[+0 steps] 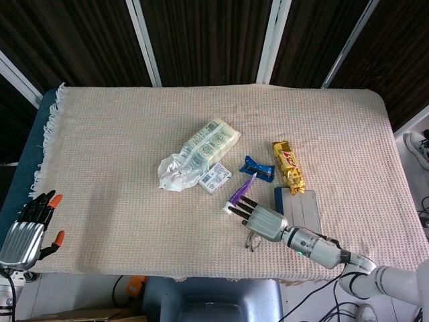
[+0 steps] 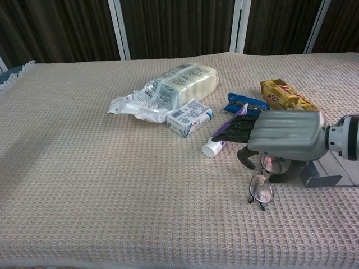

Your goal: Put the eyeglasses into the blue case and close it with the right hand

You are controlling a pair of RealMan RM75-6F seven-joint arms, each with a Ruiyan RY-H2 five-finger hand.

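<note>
Where cloth lies bare leftward: right robot hand (image 2: 280,137) over eyeglasses (image 2: 262,188), fingers spread, grasp unclear.

The scene is seen from high above in the head view, looking steeply down, so that the whole cloth-covered table (image 1: 120,134) is taken in, with dark panels beyond its far edge. The chest view is set low, near the front edge, and is aimed slanting down across the table (image 2: 84,185); things are shown much nearer and larger there. The middle and right of the table are shared by both views: the right hand (image 1: 260,221) (image 2: 280,134), the eyeglasses (image 1: 253,239) (image 2: 261,189) and the purple tube (image 1: 236,198) (image 2: 216,144). The left hand (image 1: 25,231) is caught only in the head view, at the lower left corner.
</note>
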